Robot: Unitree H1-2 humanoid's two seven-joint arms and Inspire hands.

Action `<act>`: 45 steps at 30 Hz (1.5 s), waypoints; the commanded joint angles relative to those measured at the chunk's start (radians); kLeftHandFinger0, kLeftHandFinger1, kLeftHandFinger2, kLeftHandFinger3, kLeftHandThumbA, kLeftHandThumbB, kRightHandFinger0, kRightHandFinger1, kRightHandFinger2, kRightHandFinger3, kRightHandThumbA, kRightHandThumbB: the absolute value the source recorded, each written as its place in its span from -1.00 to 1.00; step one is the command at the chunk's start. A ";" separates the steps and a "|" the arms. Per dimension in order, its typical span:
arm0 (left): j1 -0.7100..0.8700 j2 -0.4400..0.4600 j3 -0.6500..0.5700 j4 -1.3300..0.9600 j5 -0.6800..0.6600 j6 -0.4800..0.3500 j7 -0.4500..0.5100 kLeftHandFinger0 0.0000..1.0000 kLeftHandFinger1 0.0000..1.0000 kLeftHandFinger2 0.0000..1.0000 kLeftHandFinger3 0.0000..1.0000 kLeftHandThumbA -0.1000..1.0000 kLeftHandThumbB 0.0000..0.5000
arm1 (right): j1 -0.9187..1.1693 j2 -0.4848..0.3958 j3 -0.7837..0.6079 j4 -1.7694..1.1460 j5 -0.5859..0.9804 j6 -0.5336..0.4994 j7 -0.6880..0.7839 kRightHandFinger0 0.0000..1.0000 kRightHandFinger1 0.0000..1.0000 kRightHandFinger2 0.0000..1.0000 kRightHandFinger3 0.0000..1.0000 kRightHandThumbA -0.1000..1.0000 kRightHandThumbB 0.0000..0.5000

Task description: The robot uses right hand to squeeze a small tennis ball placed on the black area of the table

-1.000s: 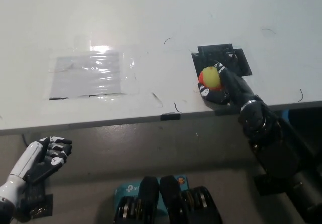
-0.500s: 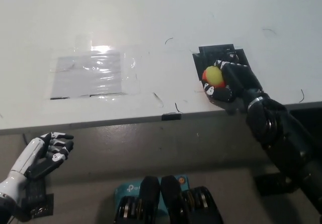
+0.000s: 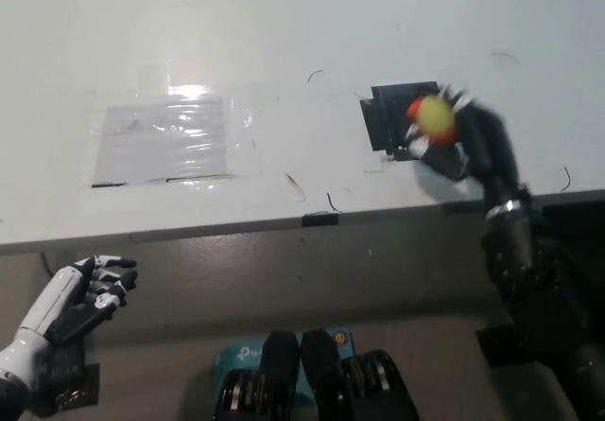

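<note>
A small yellow and red tennis ball point(image 3: 433, 115) sits in my black right hand point(image 3: 454, 139), whose fingers are closed around it. Hand and ball are blurred and hover over the right part of the black area point(image 3: 388, 118) on the white table point(image 3: 284, 43). The right forearm runs down to the bottom right, past the table's front edge. My white left hand point(image 3: 85, 293) rests below the table edge at the lower left, fingers loosely curled and holding nothing.
A clear plastic sheet point(image 3: 170, 137) is taped to the table left of centre. A small dark clip point(image 3: 319, 219) sits on the table's front edge. Thin dark scratch marks are scattered over the tabletop.
My right hand has moved up and to the right with the ball, from the lower part of the black area toward its far right side. The left hand stays put.
</note>
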 commanded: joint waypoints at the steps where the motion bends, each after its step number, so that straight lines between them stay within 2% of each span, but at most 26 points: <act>1: -0.005 0.003 0.010 -0.013 0.008 -0.035 0.011 -0.14 -0.01 0.15 0.31 0.51 -0.90 | -0.071 0.028 -0.102 -0.132 0.071 -0.121 -0.111 -1.00 -0.95 -0.29 -0.36 -1.00 -0.24; 2: -0.007 0.004 0.010 -0.009 0.006 -0.038 0.009 -0.14 0.00 0.15 0.30 0.49 -0.92 | -0.073 0.033 -0.117 -0.150 0.071 -0.119 -0.108 -1.00 -1.00 -0.41 -0.45 -1.00 -0.26; 3: -0.011 0.004 0.012 -0.005 0.003 -0.040 0.007 -0.14 0.00 0.15 0.30 0.49 -0.92 | -0.076 0.037 -0.131 -0.164 0.071 -0.113 -0.104 -1.00 -1.00 -0.43 -0.47 -1.00 -0.26; 5: -0.015 0.002 0.014 -0.017 0.003 -0.016 0.005 -0.12 0.01 0.19 0.30 0.49 -0.94 | -0.083 0.036 -0.158 -0.154 0.083 -0.148 -0.110 -1.00 -1.00 -0.35 -0.50 -1.00 -0.17; 8: -0.022 0.007 0.009 -0.021 0.014 -0.011 0.004 -0.10 0.02 0.21 0.32 0.50 -0.97 | -0.081 0.043 -0.171 -0.128 0.067 -0.170 -0.121 -1.00 -1.00 -0.40 -0.64 -1.00 -0.26; 10: -0.022 0.003 0.011 -0.022 0.011 -0.015 0.006 -0.13 0.01 0.19 0.30 0.45 -0.99 | -0.068 0.050 -0.170 -0.122 0.059 -0.160 -0.121 -1.00 -1.00 -0.45 -0.67 -1.00 -0.26; 12: -0.021 0.004 0.013 -0.030 0.007 -0.014 0.004 -0.17 -0.01 0.16 0.29 0.46 -0.89 | -0.049 0.060 -0.157 -0.119 0.040 -0.153 -0.120 -1.00 -1.00 -0.43 -0.69 -1.00 -0.12; 13: -0.025 0.004 0.013 -0.026 0.001 -0.018 0.001 -0.18 -0.02 0.15 0.29 0.43 -0.96 | -0.039 0.063 -0.152 -0.130 0.029 -0.139 -0.120 -1.00 -1.00 -0.48 -0.70 -1.00 -0.18; 14: -0.026 0.004 0.011 -0.025 0.004 -0.022 0.001 -0.19 -0.03 0.15 0.29 0.43 -0.93 | -0.029 0.064 -0.150 -0.136 0.030 -0.134 -0.112 -1.00 -1.00 -0.47 -0.71 -1.00 -0.15; 19: -0.028 0.005 0.013 -0.027 -0.002 -0.022 -0.003 -0.18 -0.02 0.15 0.35 0.38 -1.00 | -0.006 0.071 -0.140 -0.117 0.014 -0.159 -0.121 -0.98 -1.00 -0.46 -0.66 -1.00 -0.16; 24: -0.028 0.007 0.012 -0.032 0.003 -0.022 -0.002 -0.17 0.00 0.15 0.35 0.38 -1.00 | -0.009 0.073 -0.149 -0.095 0.023 -0.171 -0.128 -1.00 -1.00 -0.42 -0.68 -1.00 -0.16; 27: -0.025 0.006 0.016 -0.028 -0.002 -0.024 -0.002 -0.16 0.00 0.16 0.34 0.39 -0.96 | 0.000 0.074 -0.152 -0.108 0.033 -0.122 -0.102 -1.00 -0.92 -0.28 -0.64 -1.00 -0.11; 29: -0.026 0.004 0.018 -0.026 -0.006 -0.020 0.000 -0.13 0.01 0.17 0.32 0.35 -1.00 | -0.006 0.066 -0.148 -0.094 0.024 -0.144 -0.113 -0.92 -0.87 -0.25 -0.57 -1.00 -0.13; 31: -0.026 0.002 0.020 -0.025 -0.009 -0.020 0.000 -0.11 0.02 0.17 0.31 0.33 -1.00 | -0.007 0.065 -0.148 -0.093 0.024 -0.146 -0.112 -1.00 -0.87 -0.26 -0.55 -1.00 -0.17; 32: -0.024 0.000 0.022 -0.032 -0.014 -0.011 -0.002 -0.10 0.02 0.18 0.35 0.31 -1.00 | -0.010 0.060 -0.147 -0.084 0.023 -0.157 -0.113 -0.89 -0.90 -0.29 -0.55 -1.00 -0.16; 33: -0.024 0.000 0.022 -0.031 -0.012 -0.015 -0.002 -0.11 0.01 0.18 0.35 0.31 -1.00 | -0.011 0.059 -0.147 -0.084 0.022 -0.157 -0.113 -0.99 -0.93 -0.31 -0.55 -1.00 -0.14; 34: -0.025 0.001 0.021 -0.028 -0.010 -0.024 -0.001 -0.13 0.00 0.17 0.31 0.30 -1.00 | -0.013 0.058 -0.147 -0.082 0.018 -0.153 -0.116 -1.00 -0.96 -0.31 -0.58 -1.00 -0.08; 36: -0.025 0.000 0.021 -0.026 -0.010 -0.028 -0.001 -0.13 0.00 0.17 0.30 0.31 -1.00 | -0.017 0.058 -0.147 -0.078 0.014 -0.151 -0.120 -1.00 -0.96 -0.30 -0.59 -1.00 -0.07; 39: -0.024 0.001 0.017 -0.037 0.002 -0.021 0.002 -0.17 -0.01 0.13 0.27 0.34 -1.00 | -0.024 0.056 -0.149 -0.087 0.024 -0.104 -0.091 -1.00 -0.93 -0.30 -0.60 -1.00 -0.07; 40: -0.022 0.001 0.016 -0.041 0.004 -0.016 0.001 -0.16 0.00 0.14 0.28 0.33 -1.00 | -0.023 0.052 -0.146 -0.092 0.034 -0.090 -0.064 -1.00 -0.89 -0.19 -0.55 -1.00 -0.28; 42: -0.025 0.001 0.014 -0.037 0.006 -0.010 0.000 -0.16 0.00 0.15 0.29 0.33 -1.00 | -0.031 0.025 -0.114 -0.092 0.036 -0.050 0.032 -1.00 -0.71 0.06 -0.36 -1.00 -0.35; 43: -0.027 0.002 0.015 -0.037 0.006 -0.009 0.000 -0.16 0.00 0.15 0.29 0.33 -1.00 | -0.035 0.025 -0.113 -0.087 0.038 -0.050 0.033 -1.00 -0.70 0.07 -0.35 -1.00 -0.36; 44: -0.027 0.004 0.016 -0.032 0.001 -0.018 -0.003 -0.15 0.00 0.15 0.29 0.33 -1.00 | -0.042 0.009 -0.085 -0.075 0.020 -0.022 0.080 -1.00 -0.77 0.04 -0.35 -1.00 -0.32; 45: -0.027 0.005 0.015 -0.029 0.000 -0.019 -0.006 -0.15 0.00 0.16 0.32 0.35 -0.99 | -0.046 -0.004 -0.063 -0.067 0.000 0.001 0.110 -1.00 -0.78 0.03 -0.32 -1.00 -0.17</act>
